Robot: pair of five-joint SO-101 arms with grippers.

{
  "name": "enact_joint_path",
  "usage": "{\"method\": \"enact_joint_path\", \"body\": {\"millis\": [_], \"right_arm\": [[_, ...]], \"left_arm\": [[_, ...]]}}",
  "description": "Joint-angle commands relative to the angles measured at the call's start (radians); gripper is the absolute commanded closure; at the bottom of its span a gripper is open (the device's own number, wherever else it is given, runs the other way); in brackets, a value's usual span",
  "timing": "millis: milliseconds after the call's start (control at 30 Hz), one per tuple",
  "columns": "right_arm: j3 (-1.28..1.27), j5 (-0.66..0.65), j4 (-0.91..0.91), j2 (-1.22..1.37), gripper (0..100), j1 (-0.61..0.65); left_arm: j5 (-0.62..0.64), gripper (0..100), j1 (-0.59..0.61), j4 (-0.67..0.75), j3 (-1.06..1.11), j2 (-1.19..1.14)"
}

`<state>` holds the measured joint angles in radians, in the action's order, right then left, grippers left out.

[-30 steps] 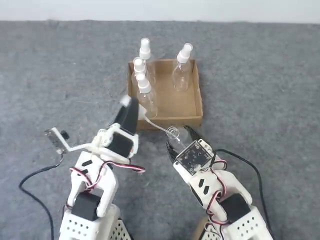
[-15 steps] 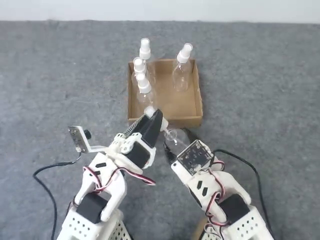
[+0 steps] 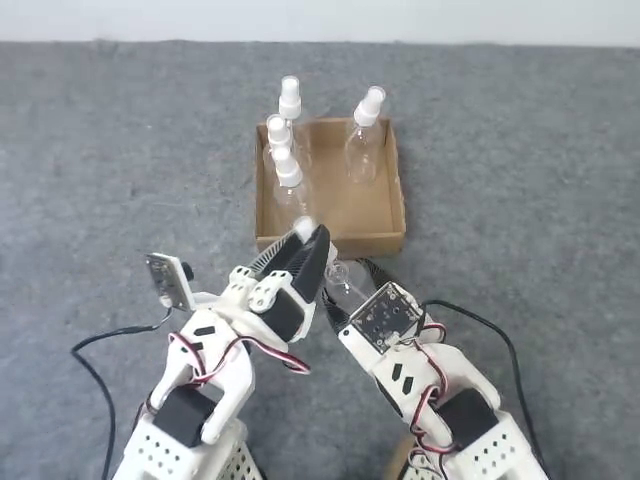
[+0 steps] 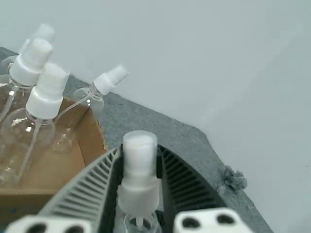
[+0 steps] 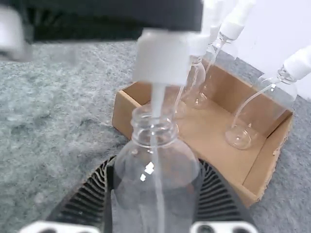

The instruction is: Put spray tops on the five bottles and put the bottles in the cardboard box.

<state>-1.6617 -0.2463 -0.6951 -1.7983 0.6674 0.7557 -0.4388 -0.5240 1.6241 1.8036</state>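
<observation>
Left pincer (image 4: 139, 151), spray top (image 4: 139, 167) over bottle (image 5: 156, 167)

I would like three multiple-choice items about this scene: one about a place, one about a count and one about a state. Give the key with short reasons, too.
1. Where is the bottle without a top?
A. in the cardboard box
B. in the right end effector
C. in a person's hand

2. How many capped bottles stand in the box?
A. two
B. five
C. four

3. The spray top in the left end effector is:
A. above the neck, with its tube inside the bottle
B. screwed on fully
C. lying in the box

Key: 1 B, the right end effector grips the bottle in front of the box. 2 C, four white tops rise from the box. 3 A, a gap shows between top and neck.
</observation>
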Motion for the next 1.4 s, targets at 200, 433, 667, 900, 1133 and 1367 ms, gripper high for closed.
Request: {"method": "enact_joint_path", "body": {"millis": [200, 433, 667, 900, 1133, 1367], "right_arm": [[-0.021, 0.005, -0.005, -0.016, 92.9, 0.01], [-0.021, 0.005, -0.005, -0.016, 92.9, 0.01], [-0.021, 0.005, -0.005, -0.016, 92.9, 0.01], [-0.021, 0.005, -0.005, -0.016, 92.9, 0.01], [-0.021, 0.005, -0.005, -0.016, 92.9, 0.01], [-0.021, 0.005, -0.007, -0.016, 92.9, 0.005]], "left_arm": [[-0.063, 99, -0.051, -0.115, -0.01, 0.021], [-0.064, 84, -0.094, -0.181, -0.01, 0.021], [-0.066, 78, -0.095, -0.273, -0.021, 0.021], [-0.064, 77, -0.087, -0.356, -0.111, 0.021], [-0.064, 77, -0.084, -0.356, -0.15, 0.023], [-0.063, 77, 0.02, -0.351, -0.229, 0.023]]}}
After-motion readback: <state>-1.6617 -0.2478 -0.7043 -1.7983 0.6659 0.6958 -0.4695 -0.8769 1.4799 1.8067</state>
